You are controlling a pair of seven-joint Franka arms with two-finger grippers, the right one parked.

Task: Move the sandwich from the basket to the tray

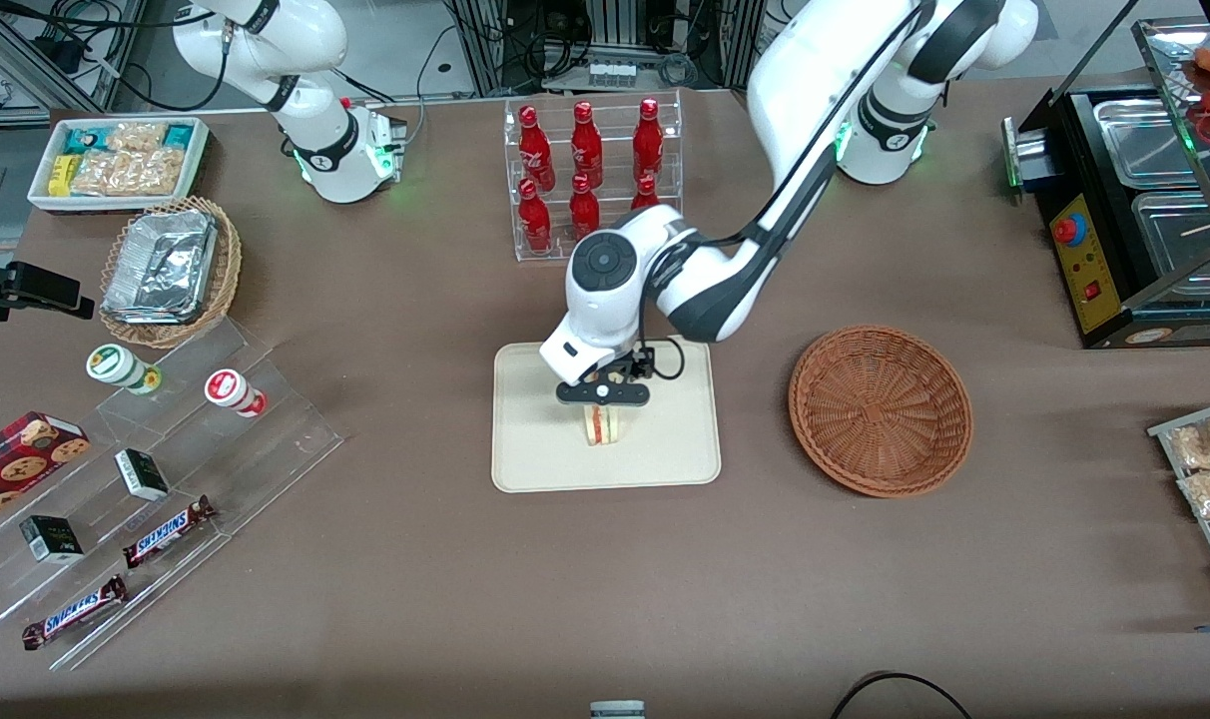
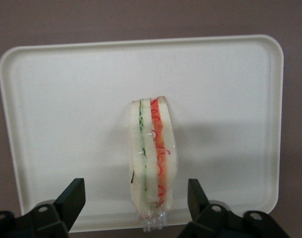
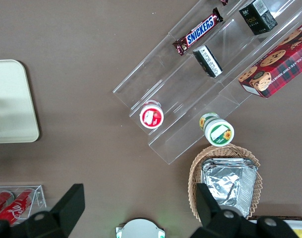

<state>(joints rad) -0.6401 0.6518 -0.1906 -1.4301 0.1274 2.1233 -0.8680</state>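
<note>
Sandwich (image 2: 151, 166): triangular wedge, white bread with green and red filling layers, clear wrap, standing on edge on the tray (image 1: 665, 454) near its middle. Tray: cream-white, rounded corners, low rim, flat on the brown worktop (image 1: 605, 599). End effector (image 1: 604, 407): directly above the sandwich, fingers (image 2: 71, 201) spread wide on either side, clear of the bread, released. Basket (image 1: 881, 409): round reddish-brown wicker, beside the tray toward the working arm's end, nothing in it. Red bottles (image 1: 585, 170): in a clear rack, farther from the front camera than the tray.
</note>
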